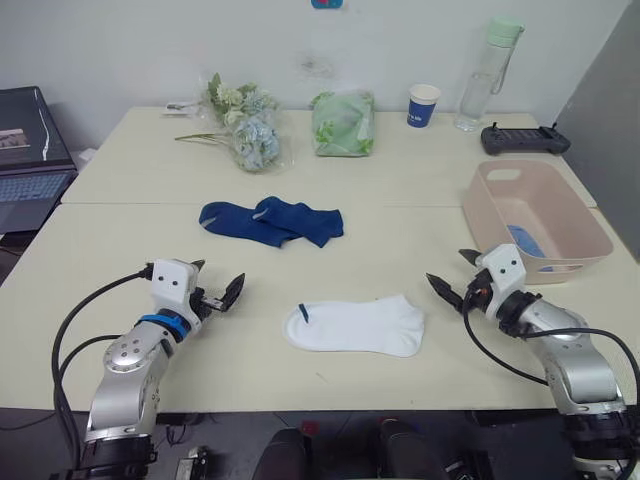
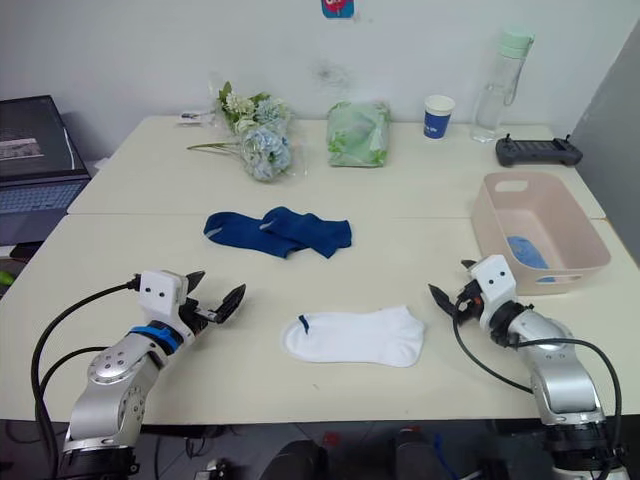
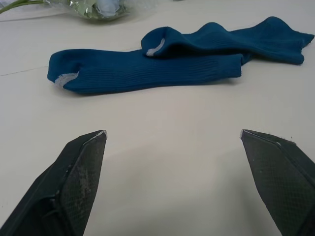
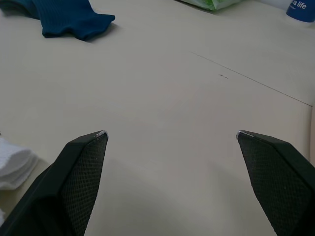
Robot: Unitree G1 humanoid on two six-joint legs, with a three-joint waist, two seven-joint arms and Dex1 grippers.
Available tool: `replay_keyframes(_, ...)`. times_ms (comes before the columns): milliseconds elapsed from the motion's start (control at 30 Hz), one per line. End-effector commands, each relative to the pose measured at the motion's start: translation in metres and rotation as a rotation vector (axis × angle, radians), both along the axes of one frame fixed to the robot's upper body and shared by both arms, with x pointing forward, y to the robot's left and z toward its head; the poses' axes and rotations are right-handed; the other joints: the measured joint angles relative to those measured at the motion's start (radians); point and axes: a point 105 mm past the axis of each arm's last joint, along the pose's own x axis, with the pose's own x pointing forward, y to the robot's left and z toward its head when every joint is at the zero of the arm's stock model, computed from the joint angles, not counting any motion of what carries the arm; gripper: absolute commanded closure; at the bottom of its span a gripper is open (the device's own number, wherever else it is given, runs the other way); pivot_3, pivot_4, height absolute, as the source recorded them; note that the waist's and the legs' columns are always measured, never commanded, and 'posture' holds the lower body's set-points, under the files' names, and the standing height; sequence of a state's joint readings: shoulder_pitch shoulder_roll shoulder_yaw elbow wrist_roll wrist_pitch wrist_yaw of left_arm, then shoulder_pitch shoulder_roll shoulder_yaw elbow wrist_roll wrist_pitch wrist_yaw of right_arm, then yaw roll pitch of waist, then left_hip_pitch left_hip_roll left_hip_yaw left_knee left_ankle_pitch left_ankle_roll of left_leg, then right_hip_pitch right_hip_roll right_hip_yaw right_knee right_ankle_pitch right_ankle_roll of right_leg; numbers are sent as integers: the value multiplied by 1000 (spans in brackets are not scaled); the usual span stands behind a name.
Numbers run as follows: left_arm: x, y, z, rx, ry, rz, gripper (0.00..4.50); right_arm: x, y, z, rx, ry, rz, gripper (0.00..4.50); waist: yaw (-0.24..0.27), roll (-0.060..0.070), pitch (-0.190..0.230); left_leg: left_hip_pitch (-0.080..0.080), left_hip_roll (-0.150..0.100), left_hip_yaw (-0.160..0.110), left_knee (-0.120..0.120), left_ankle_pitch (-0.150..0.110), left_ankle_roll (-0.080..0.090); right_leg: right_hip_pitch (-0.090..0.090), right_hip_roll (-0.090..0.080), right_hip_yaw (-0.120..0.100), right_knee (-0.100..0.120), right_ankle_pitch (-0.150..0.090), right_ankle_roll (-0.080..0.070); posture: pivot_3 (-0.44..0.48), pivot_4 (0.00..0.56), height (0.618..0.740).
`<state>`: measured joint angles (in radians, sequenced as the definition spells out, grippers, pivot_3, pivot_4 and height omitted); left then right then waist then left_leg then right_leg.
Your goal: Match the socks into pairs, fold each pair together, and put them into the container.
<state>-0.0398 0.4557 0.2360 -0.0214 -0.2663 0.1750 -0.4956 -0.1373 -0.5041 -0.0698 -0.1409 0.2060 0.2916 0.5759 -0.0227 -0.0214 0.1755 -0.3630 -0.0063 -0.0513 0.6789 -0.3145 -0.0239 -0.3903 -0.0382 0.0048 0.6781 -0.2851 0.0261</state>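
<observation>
- We see our left claw (image 1: 218, 285) low over the near left part of the bench (image 1: 130, 215), its two black fingers spread wide with nothing between them.
- Our right claw (image 1: 455, 275) sits low over the near right part of the bench, fingers also wide apart and empty.
- The white socks (image 1: 357, 326) lie flat on the bench between the two claws, apparently stacked one on the other, with a small dark mark near the toe end that points toward our left; neither claw touches them.
- The navy socks (image 1: 270, 221) lie farther back near the middle of the bench, one overlapping the other, well apart from the white ones. In the left wrist view they lie straight ahead of the open fingers (image 3: 78, 172).
- The pink container (image 1: 535, 215) stands on the right side of the bench, just behind our right claw, with something light blue (image 1: 524, 240) lying on its floor.
- Along the far edge stand a bunch of flowers (image 1: 243, 125), a green bag (image 1: 343, 123), a blue-and-white paper cup (image 1: 423, 105), a clear bottle (image 1: 482, 75) and a black controller (image 1: 524, 139).
- A laptop (image 1: 32, 155) sits off the left end of the bench.
</observation>
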Motion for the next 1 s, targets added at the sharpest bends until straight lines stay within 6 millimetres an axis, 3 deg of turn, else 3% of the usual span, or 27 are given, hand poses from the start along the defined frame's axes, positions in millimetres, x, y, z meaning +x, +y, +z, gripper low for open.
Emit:
replay_keyframes(33,-2,1,10,31,-44,-4,43,2,1,15,-7,-58,-4,0,0,0,0,0,0,0,0,0,0,0,0,0,0,0,0,0,150,740)
replay_keyframes(433,9,-7,25,88,-89,-67,43,2,3,25,-15,-84,0,0,-1,0,0,0,0,0,0,0,0,0,0,0,0,0,0,0,150,740)
replay_keyframes(633,7,-26,30,77,-81,-187,43,-2,11,28,-5,-57,63,0,-1,0,0,0,0,0,0,0,0,0,0,0,0,0,0,0,150,740)
replay_keyframes(800,-12,-46,43,37,-20,-409,43,-37,30,22,89,188,307,0,-2,0,0,0,0,-1,0,0,0,0,0,-1,0,0,0,0,150,740)
replay_keyframes(1000,-19,-50,57,85,7,-520,43,-64,42,-2,83,408,413,0,-1,0,0,0,0,-1,-1,0,0,1,0,-1,-1,0,0,0,150,740)
